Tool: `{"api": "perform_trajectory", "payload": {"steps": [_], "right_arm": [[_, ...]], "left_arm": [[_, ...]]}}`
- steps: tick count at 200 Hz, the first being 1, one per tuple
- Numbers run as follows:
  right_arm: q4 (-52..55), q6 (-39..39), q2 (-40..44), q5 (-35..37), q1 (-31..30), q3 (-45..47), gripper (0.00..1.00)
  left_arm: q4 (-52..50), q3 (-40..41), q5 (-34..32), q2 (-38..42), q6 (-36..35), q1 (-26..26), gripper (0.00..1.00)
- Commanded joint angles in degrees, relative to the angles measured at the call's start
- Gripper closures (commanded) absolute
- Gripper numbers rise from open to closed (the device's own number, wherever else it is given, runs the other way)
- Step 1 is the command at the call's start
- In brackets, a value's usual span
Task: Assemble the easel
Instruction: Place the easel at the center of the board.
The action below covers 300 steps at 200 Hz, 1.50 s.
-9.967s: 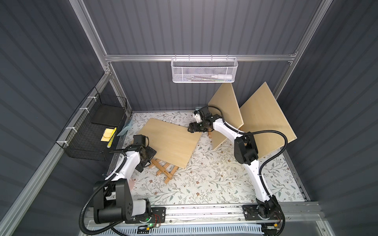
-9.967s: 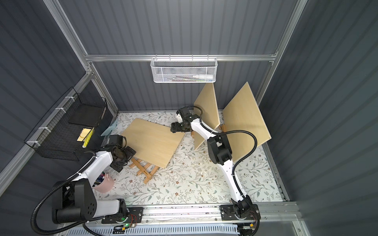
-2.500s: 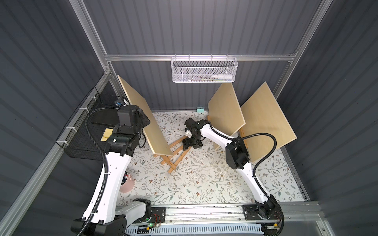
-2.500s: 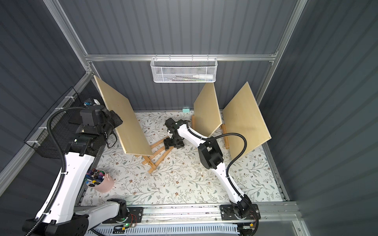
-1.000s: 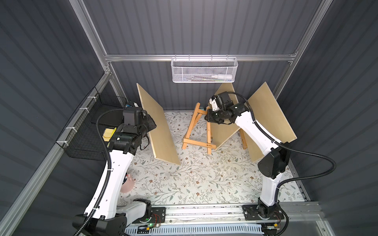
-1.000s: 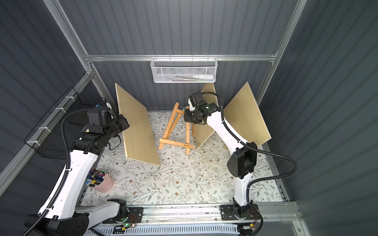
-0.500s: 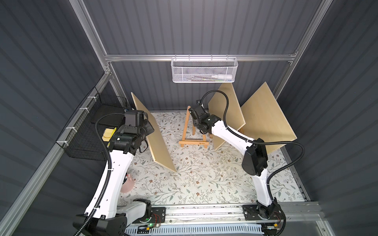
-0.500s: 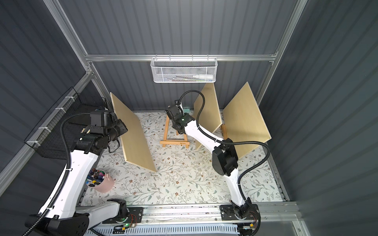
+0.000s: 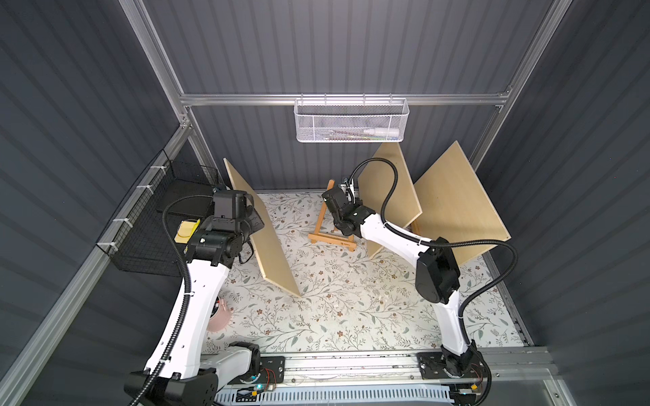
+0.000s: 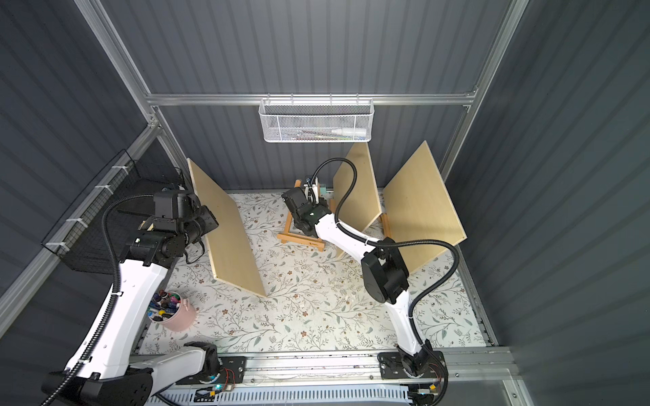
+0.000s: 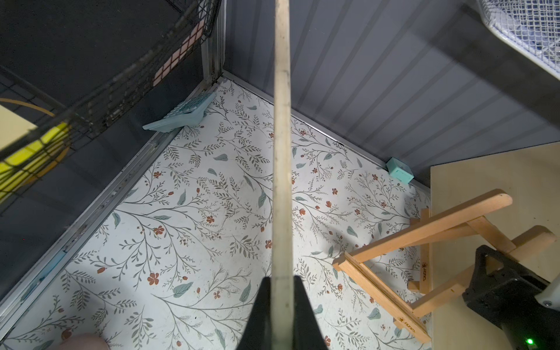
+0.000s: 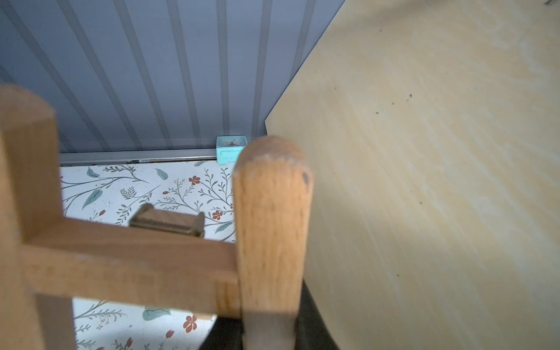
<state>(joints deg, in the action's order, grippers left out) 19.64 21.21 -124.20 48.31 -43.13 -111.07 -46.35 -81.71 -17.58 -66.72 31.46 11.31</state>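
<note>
Easel [image 9: 330,240] raised upright, gripped by right jaws; left jaws clamp board [image 9: 271,246]; cup [image 10: 179,318] holds markers [image 10: 163,305].

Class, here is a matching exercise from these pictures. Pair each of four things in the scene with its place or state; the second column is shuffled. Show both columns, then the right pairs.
Things
1. board
2. easel frame
3. pink cup
4. white mesh basket

Place or state
A. hangs high at the back
B. holds markers
C. gripped by the right gripper
D. clamped edge-on in the left gripper

Pairs: 1-D, 2-C, 3-B, 4-A
</note>
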Motion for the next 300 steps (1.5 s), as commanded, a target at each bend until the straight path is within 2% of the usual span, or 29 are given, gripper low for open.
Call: {"api": "perform_trajectory", "payload": {"steps": [1, 57, 133, 167, 200, 249, 276, 300], "right_arm": [[-4.6, -7.2, -1.9, 2.0, 0.6, -4.0, 0.93], [-9.2, -11.6, -4.5, 2.5, 2.6, -8.2, 0.93], [-10.7, -14.6, -11.6, 0.5, 4.7, -21.6, 0.92], [-5.0, -12.5, -16.4, -1.5, 4.9, -27.3, 0.92], [-1.5, -6.4, -13.2, -3.6, 4.0, -19.2, 0.93], [-0.4, 1.9, -2.2, -3.4, 1.1, -0.6, 0.90], [2.6, 5.6, -0.6, -2.9, -0.9, 2.5, 0.85], [5.4, 8.4, -1.6, -4.3, -2.6, 1.1, 0.77]], "left_arm": [[9.8, -3.5, -1.1, 3.2, -0.5, -0.1, 1.00], [10.1, -3.6, -1.2, 2.1, -1.4, -0.1, 1.00], [10.7, -3.2, -1.4, 0.3, -2.3, -0.1, 1.00], [10.9, -3.3, -1.2, -0.2, -2.3, -0.1, 1.00], [10.1, -4.0, -1.2, 0.0, -2.2, -0.1, 1.00], [7.8, -5.3, -0.2, 0.4, -0.8, -0.1, 1.00], [6.2, -6.0, 0.7, 0.7, 0.4, -0.1, 1.00], [5.8, -5.3, 1.1, 1.9, 1.2, -0.1, 1.00]]}}
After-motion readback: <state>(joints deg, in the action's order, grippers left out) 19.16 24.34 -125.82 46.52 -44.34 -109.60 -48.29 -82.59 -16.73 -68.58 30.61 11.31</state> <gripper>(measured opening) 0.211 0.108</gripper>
